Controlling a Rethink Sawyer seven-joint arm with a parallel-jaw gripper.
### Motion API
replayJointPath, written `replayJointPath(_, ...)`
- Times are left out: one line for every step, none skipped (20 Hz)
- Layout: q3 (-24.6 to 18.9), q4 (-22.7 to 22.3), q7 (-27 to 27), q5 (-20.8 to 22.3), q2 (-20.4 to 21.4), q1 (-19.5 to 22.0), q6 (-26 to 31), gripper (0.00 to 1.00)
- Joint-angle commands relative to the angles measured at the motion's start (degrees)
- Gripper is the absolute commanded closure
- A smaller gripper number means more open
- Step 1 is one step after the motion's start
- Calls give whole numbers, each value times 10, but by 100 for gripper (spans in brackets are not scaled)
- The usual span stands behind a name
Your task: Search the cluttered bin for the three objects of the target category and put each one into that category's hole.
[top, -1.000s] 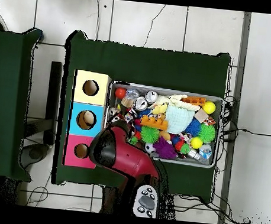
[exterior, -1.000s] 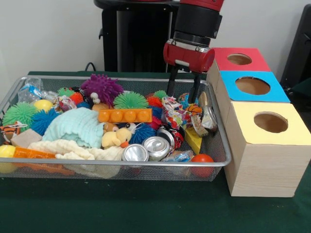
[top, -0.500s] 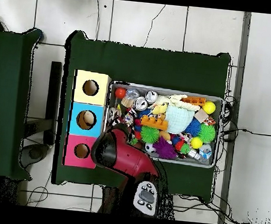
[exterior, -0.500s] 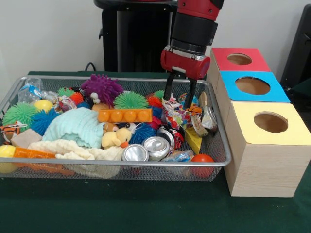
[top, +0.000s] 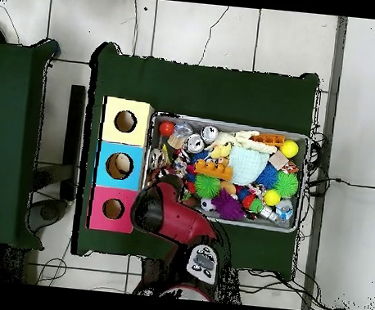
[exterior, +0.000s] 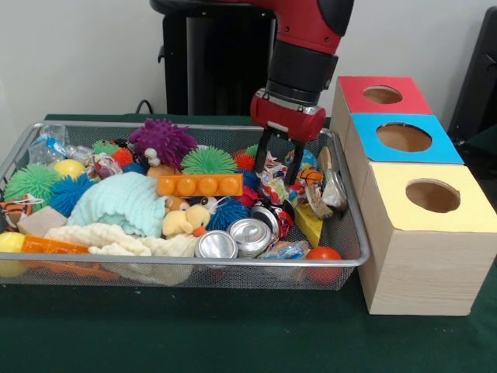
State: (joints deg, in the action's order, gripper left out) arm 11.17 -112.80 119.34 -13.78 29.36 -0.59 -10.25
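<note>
- We have the gripper [exterior: 277, 165] lowered into the cluttered bin [exterior: 351, 233] at the end nearest the three boxes, its jaws spread open and straddling the top of a wrinkly bundle [exterior: 277, 180] printed in red, blue and yellow.
- We judge the jaws are held apart like this so the soft bundle can sit between them before they close; nothing is gripped yet.
- That bundle lies just behind the silver cans [exterior: 237, 237] and a little way in from the bin's wall on the box side, so it is the bundle closest to the boxes.
- Its destination is the hole [exterior: 432, 196] in the yellow-topped box [exterior: 423, 249], which stands on the green bench [exterior: 233, 334] touching the bin's front corner; the hole looks empty.
- Counting boxes: three in a row, yellow, blue [exterior: 404, 137] and red [exterior: 382, 95], one hole each.
- Counting bundles: we can make out two for sure, the one under the jaws and another [exterior: 102, 165] at the bin's far end from the boxes; a third we cannot pick out in the clutter.
- Counting cans: two shiny ones show side by side at the bin's front rim, with perhaps another by the box-side wall.
</note>
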Motion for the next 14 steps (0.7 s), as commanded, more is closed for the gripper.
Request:
replayJointPath(-49, 4, 100, 26, -35, 28, -49, 0)
replayJointPath(-50, 3, 100, 26, -34, 28, -47, 0)
replayJointPath(-50, 3, 101, 25, -33, 27, -46, 0)
replayJointPath(-50, 2, 102, 25, -33, 27, -47, 0)
replayJointPath(-52, 3, 104, 25, -34, 27, -49, 0)
replayJointPath(-52, 2, 105, 24, -35, 26, -51, 0)
replayJointPath(-54, 3, 106, 24, -38, 27, -54, 0)
replayJointPath(-55, 2, 108, 25, -39, 27, -58, 0)
replayJointPath(-58, 2, 109, 26, -42, 29, -62, 0)
replayJointPath(-59, 2, 109, 26, -42, 29, -63, 0)
replayJointPath(-60, 3, 109, 27, -44, 30, -65, 0)
replayJointPath(-61, 3, 109, 27, -45, 32, -66, 0)
replayJointPath(-65, 5, 109, 30, -48, 35, -70, 0)
replayJointPath(-68, 8, 109, 32, -52, 38, -73, 0)
